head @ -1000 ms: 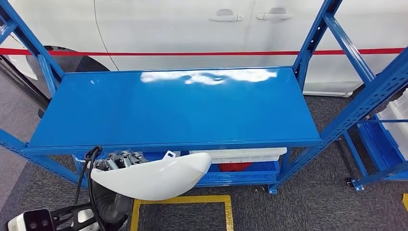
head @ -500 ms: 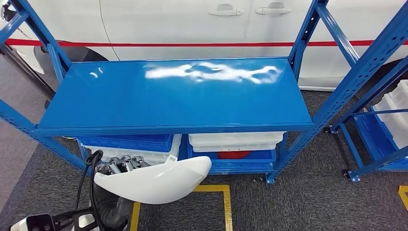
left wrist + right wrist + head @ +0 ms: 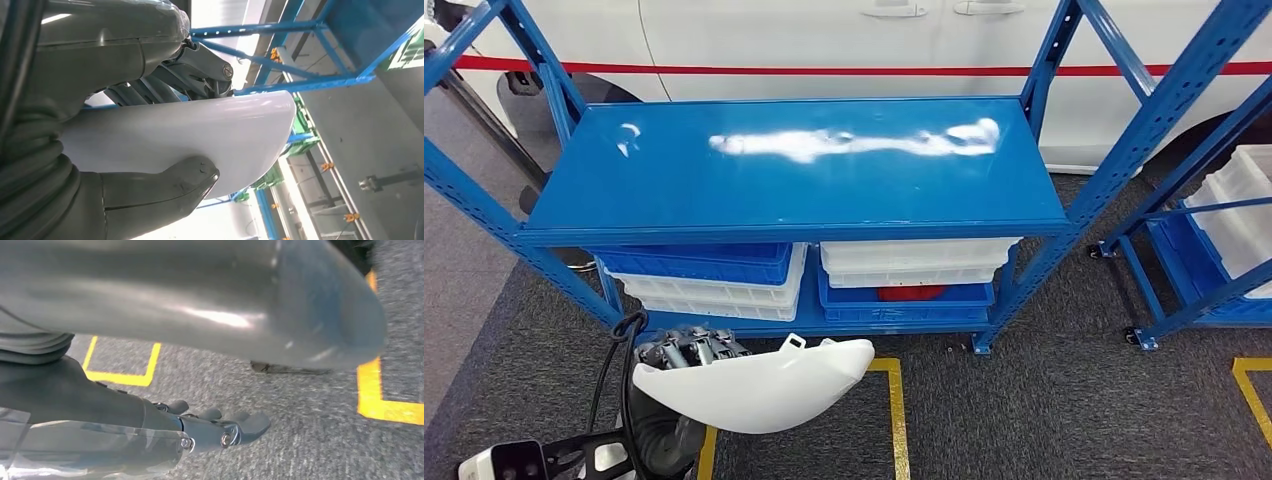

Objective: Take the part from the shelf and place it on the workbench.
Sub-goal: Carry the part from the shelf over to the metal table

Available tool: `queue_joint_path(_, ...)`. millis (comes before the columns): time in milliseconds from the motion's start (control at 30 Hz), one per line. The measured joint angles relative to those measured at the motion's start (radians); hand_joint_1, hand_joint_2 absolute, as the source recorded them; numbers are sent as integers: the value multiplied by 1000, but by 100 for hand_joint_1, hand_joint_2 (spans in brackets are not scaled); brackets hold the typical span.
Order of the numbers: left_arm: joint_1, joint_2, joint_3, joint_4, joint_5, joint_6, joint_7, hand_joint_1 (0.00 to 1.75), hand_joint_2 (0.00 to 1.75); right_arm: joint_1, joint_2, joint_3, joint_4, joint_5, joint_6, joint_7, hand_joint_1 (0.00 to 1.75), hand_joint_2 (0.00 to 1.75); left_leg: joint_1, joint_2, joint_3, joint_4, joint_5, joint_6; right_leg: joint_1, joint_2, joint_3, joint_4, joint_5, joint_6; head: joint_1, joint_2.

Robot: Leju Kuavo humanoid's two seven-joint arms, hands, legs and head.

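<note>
The part (image 3: 754, 390) is a long, curved white plastic shell. My left hand (image 3: 689, 348) grips it at its left end, low in the head view, in front of the blue shelf (image 3: 794, 165). The part hangs over the grey carpet, apart from the shelf. In the left wrist view the thumb (image 3: 165, 187) presses on one side of the part (image 3: 200, 130) and the darker fingers (image 3: 200, 65) lie on the other. My right hand (image 3: 215, 427) hangs over the carpet with its fingers stretched out, holding nothing.
Under the bare shelf top sit a blue bin (image 3: 699, 263) and white bins (image 3: 914, 255), with a red thing (image 3: 911, 293) below them. A white car (image 3: 824, 40) stands behind. A second blue rack (image 3: 1224, 220) stands at the right. Yellow floor lines (image 3: 894, 400) mark the carpet.
The camera has drawn back from the shelf: the shelf top sits higher and smaller, and the lower bins have come into view. My left hand still holds the white part.
</note>
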Motion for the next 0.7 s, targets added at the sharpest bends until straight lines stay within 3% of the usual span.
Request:
queue_joint_path(67, -5, 0, -3, 6, -1, -1, 0, 175, 175, 0, -1, -9, 0, -10, 21, -3, 0, 0, 0, 1, -5, -1, 15, -12, 2, 0, 0, -21, 4, -8, 0, 0)
queue_joint_path(133, -8, 0, -4, 10, -2, -2, 0, 175, 175, 0, -1, -16, 0, -16, 34, -4, 0, 0, 1, -2, -17, 17, -10, -23, -3, -5, -13, -28, 24, -22, 0, 0)
queue_joint_path(200, -11, 1, -4, 15, -6, -3, 0, 175, 175, 0, -1, -21, 0, -20, 44, -4, 0, 0, 7, -5, -44, 102, -98, -35, -7, -10, -33, -31, 46, -33, -1, 0)
queue_joint_path(233, -12, 1, -5, 18, -9, -3, 0, 175, 175, 0, -2, -24, 0, -22, 47, -2, 0, 0, 11, -5, -58, 165, -146, -40, -7, -11, -46, -30, 55, -35, -2, 0)
queue_joint_path(267, -13, 1, -5, 21, -13, -4, 0, 175, 175, 0, -2, -27, 0, -23, 50, 4, 0, 0, 14, -5, -68, 224, -176, -45, -7, -12, -60, -28, 64, -34, -3, 0)
queue_joint_path(300, -14, 2, -5, 24, -18, -5, 0, 175, 175, 0, -2, -30, 0, -24, 51, 11, 0, 0, 18, -5, -68, 264, -181, -49, -7, -12, -75, -25, 72, -32, -3, 0)
queue_joint_path(333, -16, 2, -5, 27, -23, -4, 0, 175, 175, 0, -2, -33, 0, -25, 52, 18, 0, 0, 21, -5, -55, 275, -162, -52, -8, -14, -91, -22, 80, -30, -3, 0)
queue_joint_path(400, -22, 4, -6, 31, -34, -4, 0, 175, 175, 0, -2, -36, 0, -26, 56, 35, 0, 0, 24, 2, 15, 203, -98, -54, -10, -19, -118, -11, 93, -23, -3, 0)
queue_joint_path(433, -26, 5, -7, 33, -40, -3, 0, 175, 175, 2, -3, -37, 0, -26, 59, 42, 0, 0, 22, 14, 64, 135, -89, -54, -9, -23, -127, -6, 99, -19, -3, 0)
queue_joint_path(500, -37, 7, -11, 36, -49, -4, 0, 175, 175, 6, -4, -39, 0, -26, 66, 54, 0, 0, 15, 32, 137, 17, -111, -43, -8, -32, -135, 1, 109, -7, -3, 0)
queue_joint_path(533, -42, 8, -14, 39, -52, -4, 0, 175, 175, 8, -4, -40, 0, -25, 68, 57, 0, 0, 10, 33, 149, -11, -125, -35, -7, -39, -135, 1, 115, 1, -2, 0)
queue_joint_path(600, -46, 12, -19, 44, -56, -6, 1, 175, 175, 8, -5, -40, 0, -23, 68, 59, 0, 0, 8, 21, 144, -23, -117, -15, -10, -49, -134, 1, 121, 15, -2, 0)
queue_joint_path(633, -48, 14, -22, 47, -56, -8, 2, 175, 175, 7, -6, -40, 0, -21, 67, 59, 0, 0, 8, 15, 140, -26, -108, -5, -12, -43, -139, 12, 109, 21, -1, 0)
queue_joint_path(700, -55, 16, -29, 53, -57, -14, 3, 175, 175, 7, -7, -40, 0, -18, 65, 60, 0, 0, 8, 5, 128, -29, -90, 12, -14, -21, -173, 97, 42, 26, 1, 0)
